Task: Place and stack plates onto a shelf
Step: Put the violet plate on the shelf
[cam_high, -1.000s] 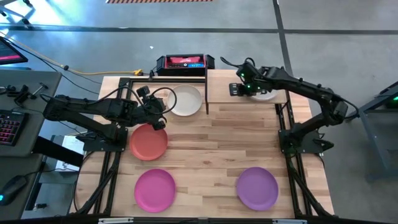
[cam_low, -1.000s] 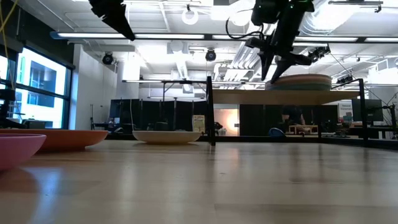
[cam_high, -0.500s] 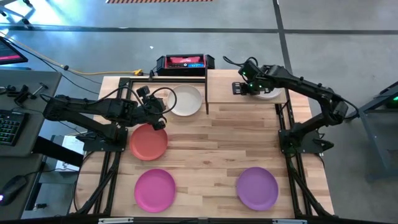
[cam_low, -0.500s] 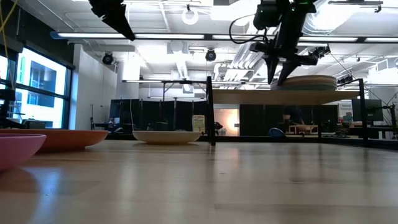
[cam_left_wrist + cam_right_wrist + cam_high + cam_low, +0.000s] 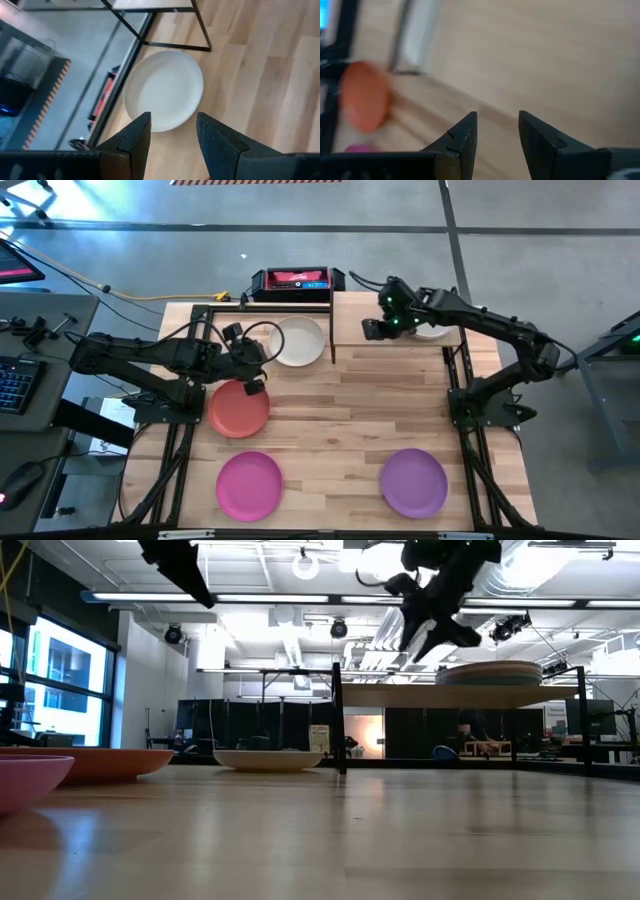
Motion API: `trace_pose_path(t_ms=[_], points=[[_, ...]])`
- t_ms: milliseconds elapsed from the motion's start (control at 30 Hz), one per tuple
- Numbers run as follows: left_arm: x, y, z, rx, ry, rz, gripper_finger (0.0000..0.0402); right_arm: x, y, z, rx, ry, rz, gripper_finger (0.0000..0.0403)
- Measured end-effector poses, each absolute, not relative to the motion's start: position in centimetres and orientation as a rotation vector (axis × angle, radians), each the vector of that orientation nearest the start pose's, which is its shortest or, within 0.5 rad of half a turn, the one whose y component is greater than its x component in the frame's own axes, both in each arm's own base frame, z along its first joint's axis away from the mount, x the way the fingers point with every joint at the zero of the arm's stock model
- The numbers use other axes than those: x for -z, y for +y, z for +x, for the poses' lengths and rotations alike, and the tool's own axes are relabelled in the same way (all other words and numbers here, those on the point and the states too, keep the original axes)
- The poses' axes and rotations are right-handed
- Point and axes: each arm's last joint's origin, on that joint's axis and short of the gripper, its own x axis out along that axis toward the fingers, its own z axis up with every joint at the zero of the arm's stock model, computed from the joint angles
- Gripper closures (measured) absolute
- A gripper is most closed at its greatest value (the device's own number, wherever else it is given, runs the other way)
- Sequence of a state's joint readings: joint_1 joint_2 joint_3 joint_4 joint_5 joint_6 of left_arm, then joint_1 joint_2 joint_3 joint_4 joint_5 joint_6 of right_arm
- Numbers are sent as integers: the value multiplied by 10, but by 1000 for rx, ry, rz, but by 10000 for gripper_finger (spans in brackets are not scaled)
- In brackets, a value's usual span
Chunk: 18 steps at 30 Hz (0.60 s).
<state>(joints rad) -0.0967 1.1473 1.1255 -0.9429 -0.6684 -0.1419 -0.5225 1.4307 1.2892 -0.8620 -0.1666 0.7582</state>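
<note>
Plates (image 5: 488, 672) sit stacked on the shelf (image 5: 395, 332) beside the right gripper (image 5: 372, 328), its jaws parted, empty; left gripper (image 5: 252, 375) likewise gapes empty above the white plate (image 5: 164, 90).

The high view looks straight down from above, taking in the whole table (image 5: 340, 410). The low view sits at tabletop height, facing level across it into the room. Each of the 2 wrist views looks close past its own arm's fingers — the left onto the white plate (image 5: 164, 90), which the high and low views share.
</note>
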Motion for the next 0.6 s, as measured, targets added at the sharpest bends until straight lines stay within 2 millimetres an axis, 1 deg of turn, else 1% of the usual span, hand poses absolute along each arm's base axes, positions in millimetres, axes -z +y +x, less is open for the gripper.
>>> trace_pose_path(t_ms=[133, 267, 433, 600], points=[[-322, -3, 207, -575, 896, 171, 255, -311, -121, 262, 534, 813, 1041, 279], [-318, -4, 203, -572, 937, 102, 255, -311, -95, 272, 410, 873, 1025, 279], [-316, -4, 200, -577, 962, 32, 255, -310, -60, 280, 304, 944, 958, 279], [-316, -5, 200, -557, 966, -21, 255, -309, -27, 283, 199, 1025, 869, 279]])
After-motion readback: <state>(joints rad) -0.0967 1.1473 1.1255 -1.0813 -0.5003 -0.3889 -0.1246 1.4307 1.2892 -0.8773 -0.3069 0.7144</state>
